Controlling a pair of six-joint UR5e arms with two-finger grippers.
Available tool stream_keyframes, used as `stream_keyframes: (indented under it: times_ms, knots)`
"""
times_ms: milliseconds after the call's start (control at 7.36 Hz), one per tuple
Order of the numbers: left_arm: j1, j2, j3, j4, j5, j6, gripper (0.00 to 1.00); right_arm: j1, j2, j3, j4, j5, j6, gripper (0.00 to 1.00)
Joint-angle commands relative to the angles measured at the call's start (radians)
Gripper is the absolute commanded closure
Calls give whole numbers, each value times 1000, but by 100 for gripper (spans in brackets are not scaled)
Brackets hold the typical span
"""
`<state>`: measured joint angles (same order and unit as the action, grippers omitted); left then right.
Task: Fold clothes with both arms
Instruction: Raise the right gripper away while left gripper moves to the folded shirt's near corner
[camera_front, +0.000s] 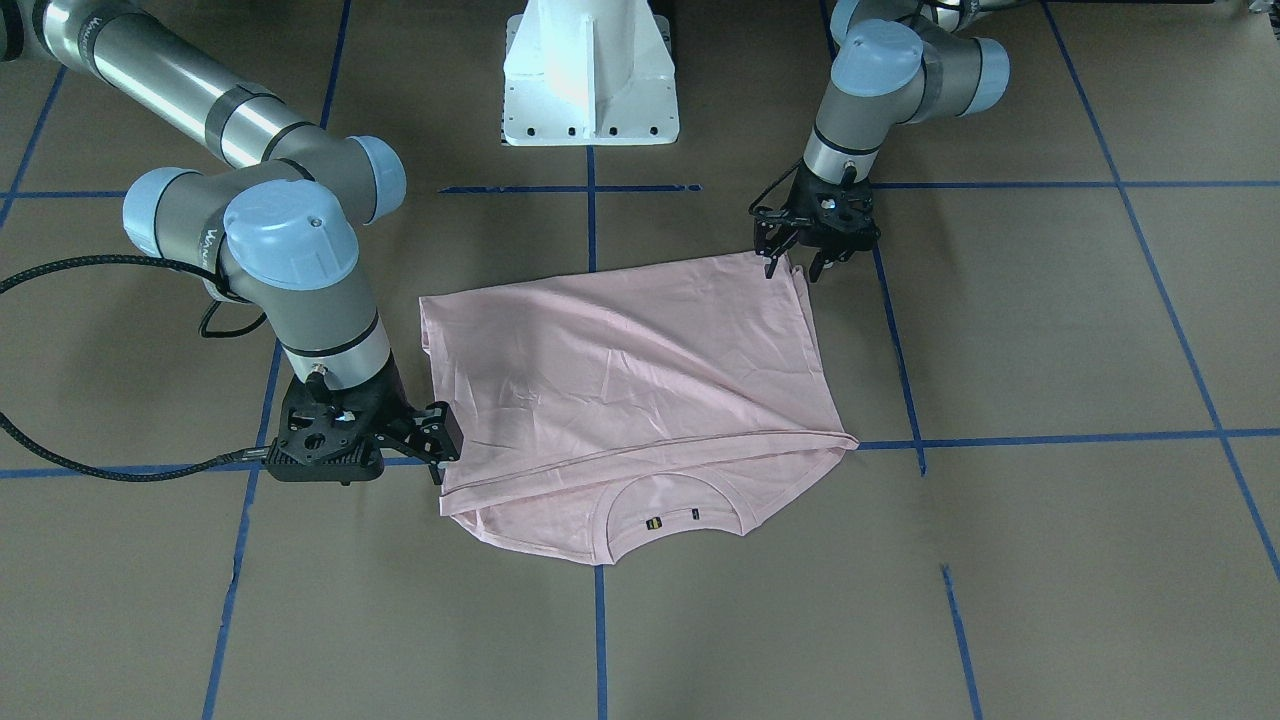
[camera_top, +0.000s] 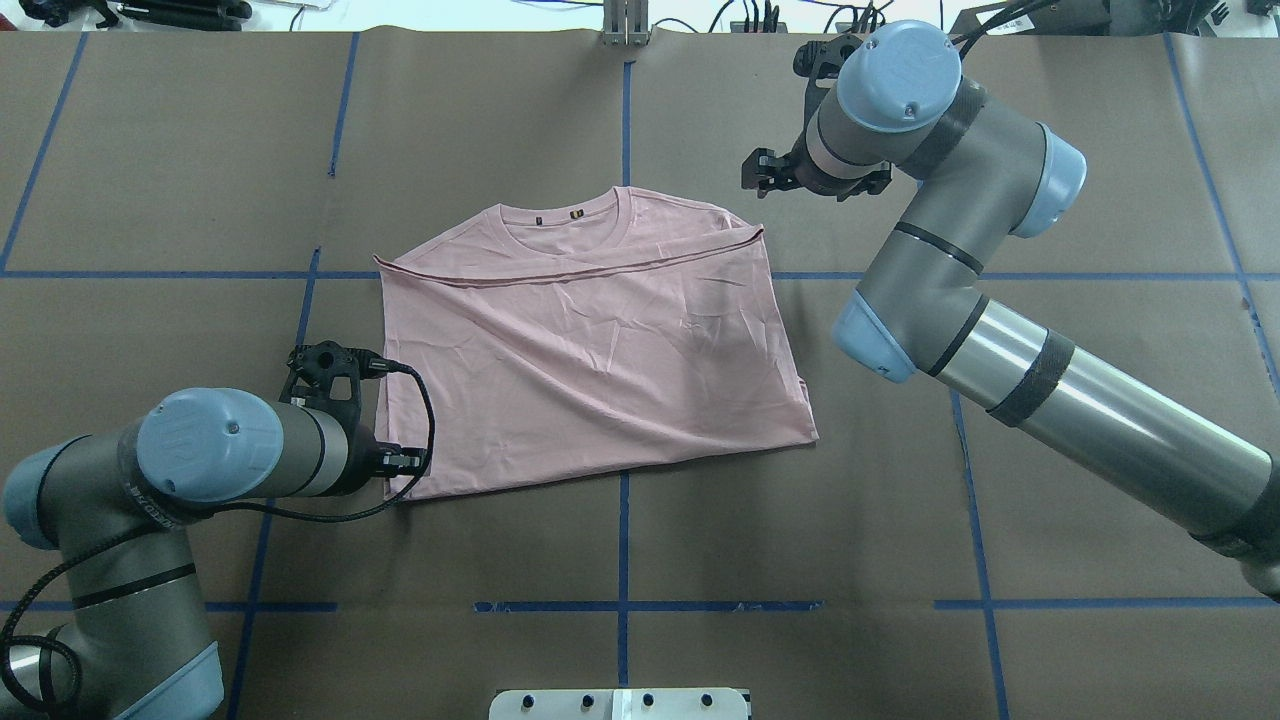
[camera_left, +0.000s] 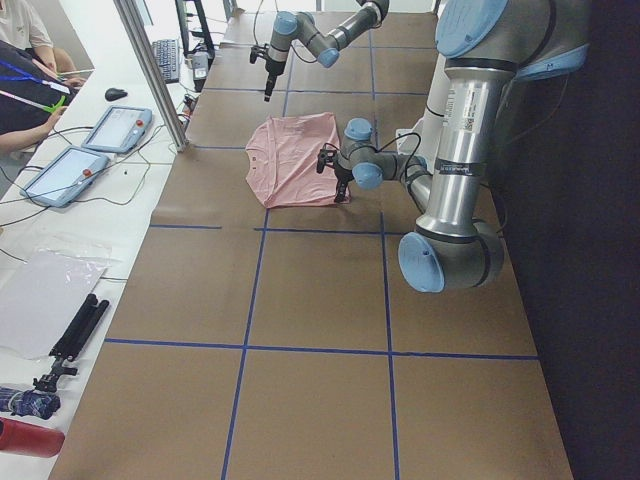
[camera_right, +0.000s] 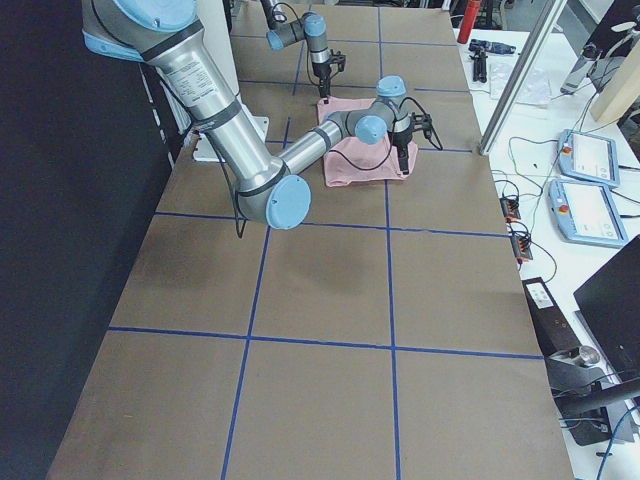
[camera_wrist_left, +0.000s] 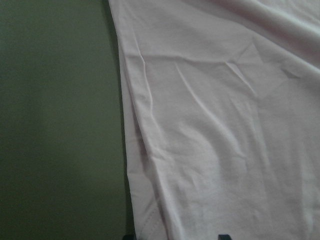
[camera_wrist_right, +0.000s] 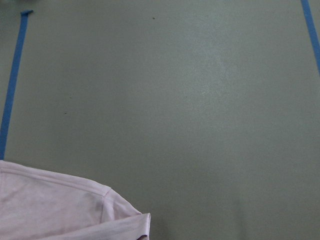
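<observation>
**Exterior front-facing.** A pale pink T-shirt (camera_front: 630, 380) lies folded near the middle of the brown surface (camera_front: 1050, 560), plain side up. Its hem edge lies just short of the ribbed collar (camera_front: 675, 510). Two small labels (camera_front: 655, 522) sit inside the collar, and their writing is too small to read. The left arm (camera_front: 900, 70) points straight down, and its left hand (camera_front: 794, 270) has fingers apart astride the shirt's far corner. The right arm (camera_front: 250, 230) bends low. Its right hand (camera_front: 440, 455) is at the shirt's side edge, fingers seemingly apart.

**Overhead exterior.** The shirt spans a crossing of blue tape lines (camera_top: 622, 540). The two hands stand at diagonally opposite corners, the left one visible beside its wrist.

**Exterior left, exterior right.** The shirt appears small and far down the surface, with one hand at each end.

**Left wrist-mounted.** Creased pink cloth fills the right side. Two dark fingertips (camera_wrist_left: 223, 236) show at the bottom edge, well apart, with cloth between them.

**Right wrist-mounted.** One shirt corner shows at the lower left. The rest is bare surface and tape.
</observation>
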<state>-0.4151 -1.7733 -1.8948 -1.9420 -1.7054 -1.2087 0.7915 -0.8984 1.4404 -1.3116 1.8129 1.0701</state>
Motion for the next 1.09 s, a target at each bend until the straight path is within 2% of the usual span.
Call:
stream_keyframes:
  times_ms: [0, 408, 544, 679, 951]
  knots:
    - [19, 0, -6, 0, -3, -2, 41, 2, -1, 0, 0, 0, 1, 0]
    - [21, 0, -4, 0, -3, 0, 63, 0, 1, 2, 0, -1, 5, 0]
    - [21, 0, -4, 0, -3, -2, 78, 0, 1, 2, -2, -1, 5, 0]
    - [21, 0, -4, 0, -3, 0, 100, 0, 1, 2, -2, 0, 5, 0]
    - [15, 15, -9, 2, -3, 14, 100, 2, 1, 2, -2, -1, 5, 0]
